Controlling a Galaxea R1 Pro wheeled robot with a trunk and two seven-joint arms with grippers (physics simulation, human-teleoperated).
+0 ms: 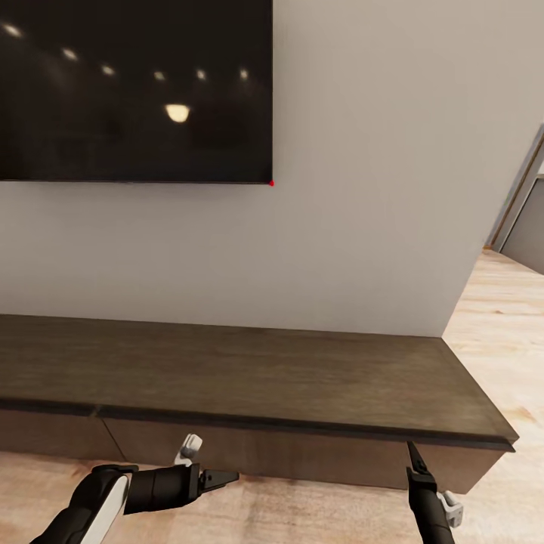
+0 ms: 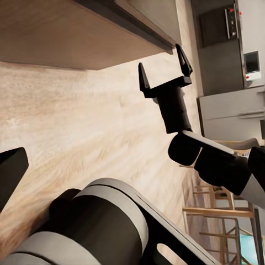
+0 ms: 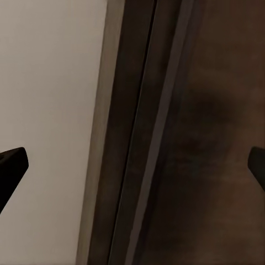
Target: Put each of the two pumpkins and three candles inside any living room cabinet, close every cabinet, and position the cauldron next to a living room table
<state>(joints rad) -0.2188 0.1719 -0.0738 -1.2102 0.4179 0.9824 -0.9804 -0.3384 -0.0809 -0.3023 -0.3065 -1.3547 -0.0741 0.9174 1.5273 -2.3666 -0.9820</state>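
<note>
The cabinet (image 1: 249, 378) is a long low dark-brown unit against the wall, and the drawer fronts (image 1: 302, 457) I can see are closed. My left gripper (image 1: 227, 477) hovers low in front of a drawer front, pointing right, open and empty. My right gripper (image 1: 413, 453) points up at the cabinet's front edge near its right end. In the left wrist view the right gripper (image 2: 164, 67) has its fingers spread, with nothing between them, below the cabinet's underside (image 2: 66, 33). In the right wrist view the dark fingertips (image 3: 14, 163) frame the cabinet edge (image 3: 193, 138). The pumpkins, candles and cauldron are out of view.
A large black TV (image 1: 128, 83) hangs on the pale wall above the cabinet. Light wood floor (image 1: 499, 317) runs past the cabinet's right end toward a doorway (image 1: 525, 219). Wooden chairs (image 2: 221, 221) and kitchen appliances (image 2: 243, 61) stand far behind my right arm.
</note>
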